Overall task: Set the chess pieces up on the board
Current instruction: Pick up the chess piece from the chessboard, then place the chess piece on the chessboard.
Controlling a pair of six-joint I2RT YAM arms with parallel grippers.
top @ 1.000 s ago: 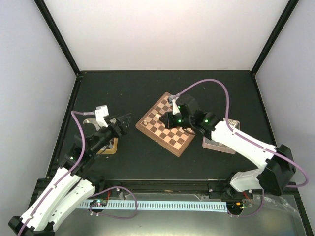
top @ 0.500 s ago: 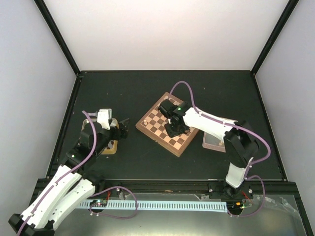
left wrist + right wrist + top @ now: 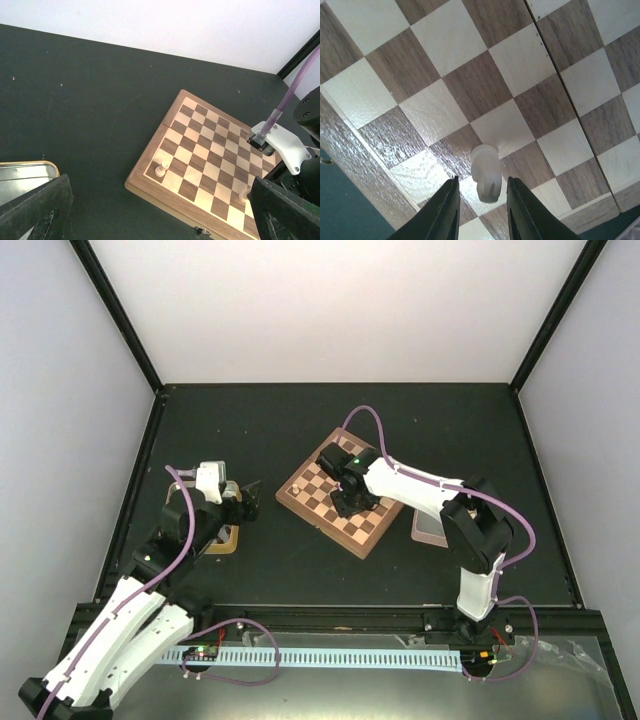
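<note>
Right wrist: pawn (image 3: 485,167) stands free between parted right gripper (image 3: 482,182) jaws, hidden from top external; left gripper (image 3: 247,497) agape.

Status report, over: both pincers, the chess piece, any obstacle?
Left pincer open, empty. Right pincer open around pale piece, standing on board. No obstruction seen.

Two chess pieces (image 3: 159,171) on one board (image 3: 200,150)

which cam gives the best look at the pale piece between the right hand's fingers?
Right wrist. The pale piece sits mid-frame, upright on the board, with the right hand straddling it and a gap on each side. Left wrist shows a tiny pale piece by that arm, probably the same one. In top external the arm hides it.
</note>
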